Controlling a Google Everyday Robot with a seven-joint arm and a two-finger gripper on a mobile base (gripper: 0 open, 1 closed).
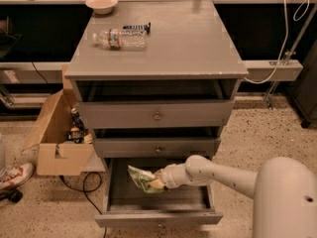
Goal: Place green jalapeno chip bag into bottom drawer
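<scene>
The green jalapeno chip bag [142, 179] is a crumpled green and pale foil bag held over the inside of the open bottom drawer [157, 218]. My gripper [157, 180] reaches in from the right on a white arm and is shut on the bag's right end. The bag hangs just above the drawer floor, left of the drawer's middle. The two shallower grey drawers above are nearly closed.
A clear water bottle [120, 38], a dark wrapped snack [136, 28] and a pale bowl [101, 4] sit on the cabinet top [188, 48]. An open cardboard box [57, 138] with items stands on the floor at left. A shoe [14, 176] and a black cable [81, 187] lie nearby.
</scene>
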